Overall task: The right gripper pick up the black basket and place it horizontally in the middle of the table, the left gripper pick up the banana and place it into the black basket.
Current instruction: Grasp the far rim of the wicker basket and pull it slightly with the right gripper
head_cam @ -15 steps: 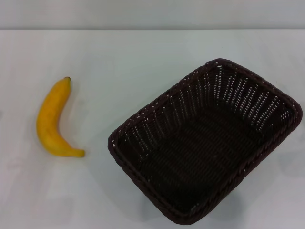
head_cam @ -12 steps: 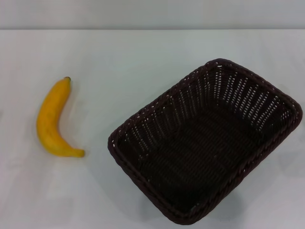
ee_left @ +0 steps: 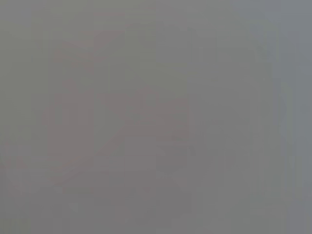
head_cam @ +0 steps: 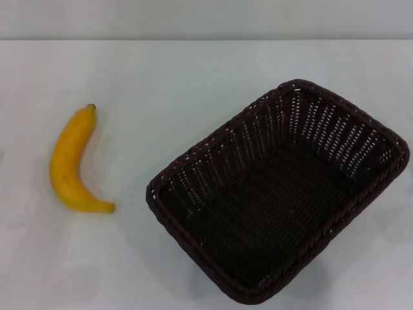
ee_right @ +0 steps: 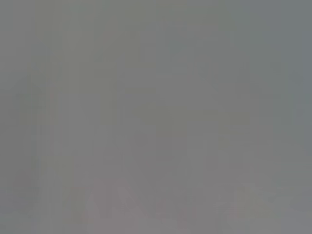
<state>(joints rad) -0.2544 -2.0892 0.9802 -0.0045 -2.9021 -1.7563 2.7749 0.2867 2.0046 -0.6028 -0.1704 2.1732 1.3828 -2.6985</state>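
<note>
The black basket [head_cam: 277,194], a large dark woven rectangle, sits on the white table [head_cam: 193,77] at the right, turned diagonally, and is empty inside. The banana [head_cam: 72,161], yellow-orange with a dark stem tip at its far end, lies on the table at the left, apart from the basket. Neither the left gripper nor the right gripper shows in the head view. Both wrist views show only a plain grey field with no object or finger in it.
The table's far edge [head_cam: 206,40] runs across the top of the head view, with a grey wall behind it. The basket's near corner reaches almost to the bottom edge of the view.
</note>
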